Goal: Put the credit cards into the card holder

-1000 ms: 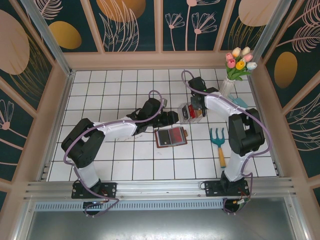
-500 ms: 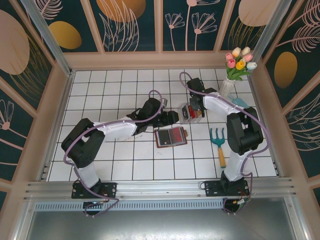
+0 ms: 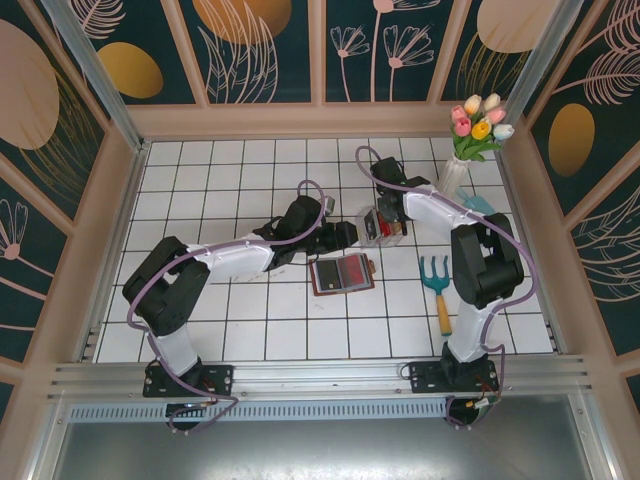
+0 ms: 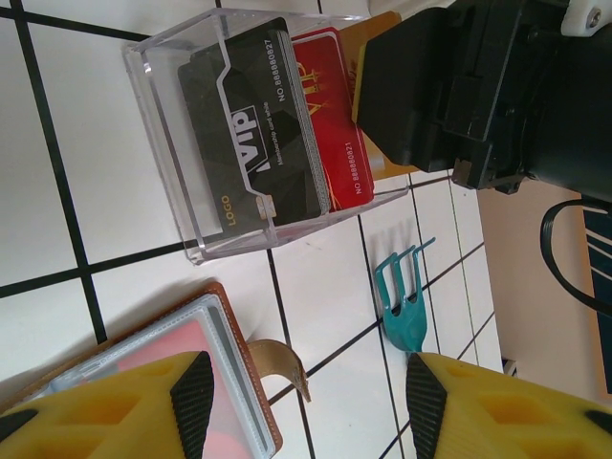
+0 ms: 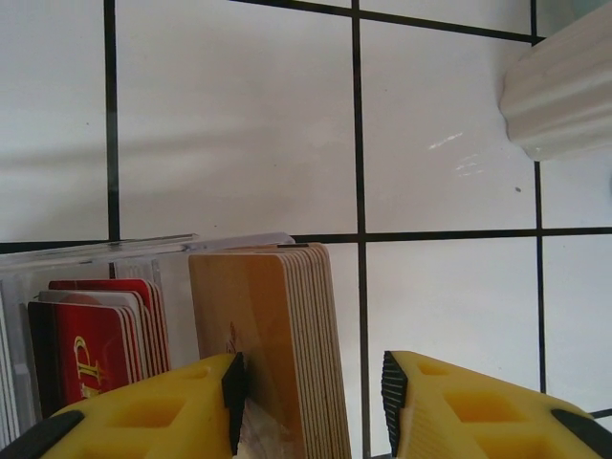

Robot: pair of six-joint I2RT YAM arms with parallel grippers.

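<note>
The credit cards stand upright in a clear plastic tray: a black VIP card, a red card and a stack of tan-orange cards. My right gripper is open astride that tan stack; its left pad touches the stack and its right pad stands clear of it. More red cards sit left of the stack. The brown card holder lies open on the tiles in front of the tray, with a pinkish card in its window. My left gripper hangs open behind the holder, at the tray's left side, holding nothing.
A teal garden fork with a yellow handle lies right of the holder. A white vase of tulips stands at the back right, close to the right arm. The holder's strap curls up off the floor.
The right gripper has come down a little over the tray. The left arm and the card holder have not moved.
</note>
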